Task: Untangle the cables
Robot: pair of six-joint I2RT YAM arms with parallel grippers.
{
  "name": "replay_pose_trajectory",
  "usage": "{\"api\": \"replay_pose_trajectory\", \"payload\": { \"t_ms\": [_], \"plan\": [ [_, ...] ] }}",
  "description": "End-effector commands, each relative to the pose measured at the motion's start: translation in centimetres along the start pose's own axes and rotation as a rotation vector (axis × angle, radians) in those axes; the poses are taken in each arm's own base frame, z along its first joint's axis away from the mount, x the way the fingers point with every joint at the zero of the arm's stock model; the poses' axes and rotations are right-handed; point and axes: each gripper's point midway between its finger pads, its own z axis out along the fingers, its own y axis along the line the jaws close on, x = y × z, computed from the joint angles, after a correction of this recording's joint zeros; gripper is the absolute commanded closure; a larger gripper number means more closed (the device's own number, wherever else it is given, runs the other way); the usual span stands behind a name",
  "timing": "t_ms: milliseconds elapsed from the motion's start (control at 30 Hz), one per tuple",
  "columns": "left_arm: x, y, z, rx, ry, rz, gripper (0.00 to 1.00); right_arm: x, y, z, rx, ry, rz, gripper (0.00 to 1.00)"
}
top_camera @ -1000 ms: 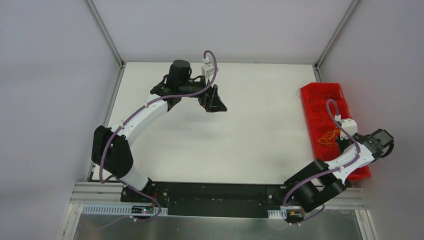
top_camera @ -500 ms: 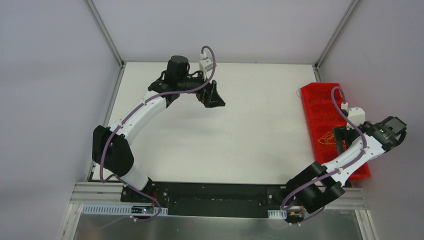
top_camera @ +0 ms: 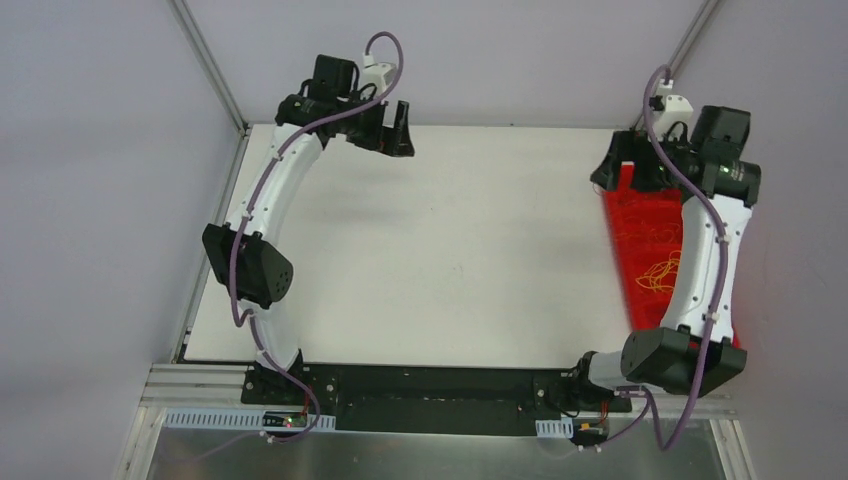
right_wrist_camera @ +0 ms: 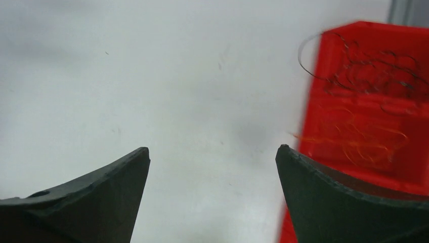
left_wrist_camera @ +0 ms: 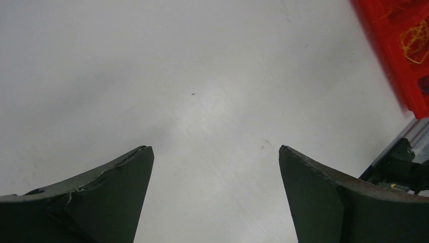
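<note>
1. Across the booth, a white table [top_camera: 450, 260] fills the floor between pale walls [top_camera: 100, 200].
2. At either side stand the left arm [top_camera: 265, 200] and the right arm [top_camera: 705, 250], both reared up tall. The right one crosses above the red bin [top_camera: 628, 235] and hides much of its outer half.
3. That bin sits along the table's right edge, its long axis running near to far, and it is split into compartments.
4. Every one of the cables [top_camera: 660, 272] lies inside the bin, with neither arm touching them. A yellow-orange tangle sits about midway along it. The right wrist view, somewhat blurred, shows dark strands [right_wrist_camera: 374, 71] in the end compartment and orange strands [right_wrist_camera: 364, 139] in the next. They are loose curls with no single heading, and one dark loop arches out past the bin wall.
5. By the table's far left corner, the left gripper [top_camera: 400, 125] hangs with its jaws spread wide and empty.
6. At the bin's far end, the right gripper [right_wrist_camera: 212, 149] is likewise splayed wide, with nothing between its fingers.
</note>
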Motion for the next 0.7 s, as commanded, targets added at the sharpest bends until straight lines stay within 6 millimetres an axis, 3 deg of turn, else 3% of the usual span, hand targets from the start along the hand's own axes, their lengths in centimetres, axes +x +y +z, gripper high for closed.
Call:
{"api": "replay_pose_trajectory", "payload": {
  "t_ms": [0, 100, 133, 233, 400, 533, 667],
  "plan": [
    [2.2, 6.0, -5.0, -0.208, 0.123, -0.063, 0.01, -5.2, 3.8, 4.7, -0.128, -0.087, 0.236, 0.01],
    [5.8, 9.2, -7.5, -0.273, 0.208, -0.214, 0.01, -3.7, 7.0, 9.1, -0.190, -0.016, 0.183, 0.01],
    [7.7, 10.5, -8.3, -0.298, 0.236, -0.276, 0.01, -2.9, 8.9, 10.3, -0.225, 0.015, 0.156, 0.01],
    [12.4, 12.4, -10.5, -0.418, 0.321, -0.340, 0.01, 0.2, 12.4, 13.6, -0.287, 0.108, 0.128, 0.01],
    [19.6, 11.2, -12.2, -0.448, 0.450, -0.390, 0.01, 4.7, 16.4, 16.6, -0.337, 0.211, 0.089, 0.01],
    [21.5, 10.2, -12.7, -0.451, 0.433, -0.400, 0.01, 6.6, 17.5, 17.4, -0.349, 0.248, 0.072, 0.01],
    [20.6, 10.4, -13.1, -0.469, 0.407, -0.382, 0.01, 6.1, 18.0, 17.6, -0.356, 0.244, 0.061, 0.01]
  ]
}}
